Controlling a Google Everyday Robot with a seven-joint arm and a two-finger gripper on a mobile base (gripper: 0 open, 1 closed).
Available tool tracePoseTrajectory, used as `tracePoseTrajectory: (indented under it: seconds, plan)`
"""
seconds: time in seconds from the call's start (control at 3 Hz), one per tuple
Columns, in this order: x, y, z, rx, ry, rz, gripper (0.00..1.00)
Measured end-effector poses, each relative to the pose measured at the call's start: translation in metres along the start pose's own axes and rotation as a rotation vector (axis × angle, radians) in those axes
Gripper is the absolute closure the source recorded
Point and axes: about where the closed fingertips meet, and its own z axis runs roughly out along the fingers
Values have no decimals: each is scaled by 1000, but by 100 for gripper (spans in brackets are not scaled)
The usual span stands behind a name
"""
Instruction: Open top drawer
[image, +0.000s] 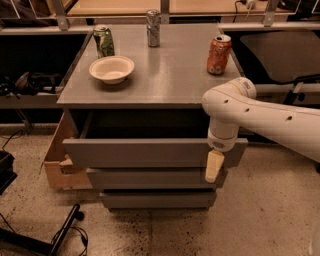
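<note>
Progress looked close to complete: the top drawer (150, 152) stood well forward of the bench (165, 80), with its dark box interior exposed behind the flat front panel. It jutted out past the two lower drawer fronts (155, 178), which sat closed beneath it. The gripper (214, 166) hung at the right end of that front panel, pointing down from the white arm (270, 117) that reached in from the right. That placement probably suited a handle-less front, which has to be drawn by its top edge. Only one cream tip showed against the grey, so I could not tell whether the jaws were open or closed, but they were not gripping the panel. On the bench top, a bowl (111, 68), a green can (104, 41), a silver can (153, 28) and an orange can (219, 54) all stood upright, well clear of the drawer. A cardboard box (56, 160) sat on the floor against the cabinet's left side.
</note>
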Motion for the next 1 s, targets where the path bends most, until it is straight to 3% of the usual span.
tracePoseTrajectory:
  seconds: [0.33,0.67,1.0]
  plan:
    - [0,0,0,0,0,0,0]
    - [-1,22,-12,-8,7,-4,18]
    - [10,62,-45,10,41,1,41]
